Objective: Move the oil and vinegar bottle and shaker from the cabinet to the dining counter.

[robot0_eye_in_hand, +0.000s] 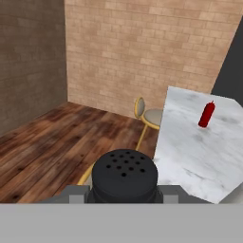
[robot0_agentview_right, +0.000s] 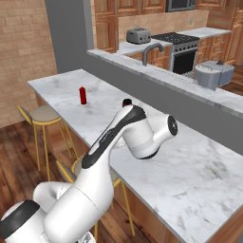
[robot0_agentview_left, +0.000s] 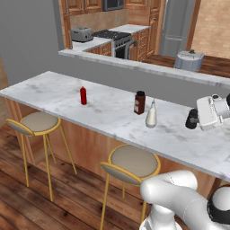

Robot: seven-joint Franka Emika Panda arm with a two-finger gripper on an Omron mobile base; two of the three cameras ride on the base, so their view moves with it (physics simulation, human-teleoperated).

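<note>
One shaker (robot0_eye_in_hand: 124, 176) clamped between pincer (robot0_eye_in_hand: 123, 192) tips

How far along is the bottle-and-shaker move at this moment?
Done: the oil and vinegar bottle stands on the dining counter, beside a brown jar. In hand: the claw grips the black shaker above the counter. Left: setting the shaker down and letting go.
</note>
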